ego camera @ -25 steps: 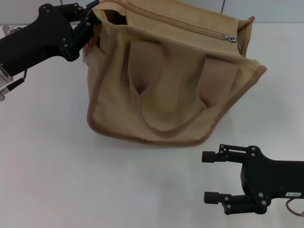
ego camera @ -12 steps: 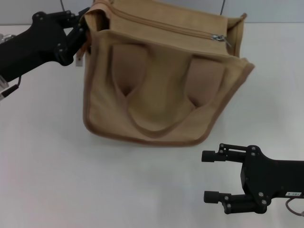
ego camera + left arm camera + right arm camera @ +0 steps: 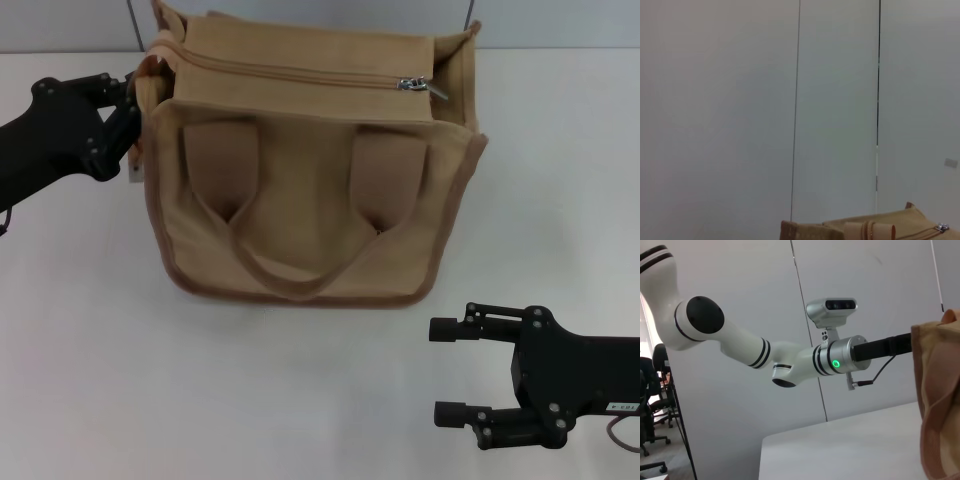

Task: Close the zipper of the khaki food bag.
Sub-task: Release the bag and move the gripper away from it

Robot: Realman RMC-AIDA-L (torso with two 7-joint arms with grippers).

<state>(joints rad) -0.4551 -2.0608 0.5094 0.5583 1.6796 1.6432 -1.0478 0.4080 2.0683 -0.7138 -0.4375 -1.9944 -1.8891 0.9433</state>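
Stands squarer than a second ago: khaki food bag (image 3: 310, 190), then skewed with its right corner thrust toward 4 o'clock, now upright on the white table (image 3: 110, 350) with its front face turned to the head camera, shifted toward 9 o'clock and slightly toward 6. Front strap handle (image 3: 290, 215) hangs in a loop down the front panel, as before. Runs nearly level across the top now, where earlier slanted: zipper (image 3: 300, 78), drawn shut along most of its length, silver slider and pull tab (image 3: 415, 86) sitting near the bag's right end, at about 1 o'clock from the bag's middle. A short stretch past the slider toward the right edge cannot be judged as shut or not.

At 9 o'clock from the bag, left gripper (image 3: 128, 125), pulled leftward and lower in the head view than a second ago, fingers pressed together on the bag's left top edge beside a small white tag. In the left wrist view, only the bag's top rim (image 3: 875, 231) and the slider (image 3: 941, 228) show below a grey wall.

At 5 o'clock, right gripper (image 3: 452, 370), unchanged from a second ago: off the bag, low over the table, fingers spread wide, holding nothing. In the right wrist view, bag's fabric (image 3: 937, 390) at the edge and the left arm (image 3: 790, 365) beyond.
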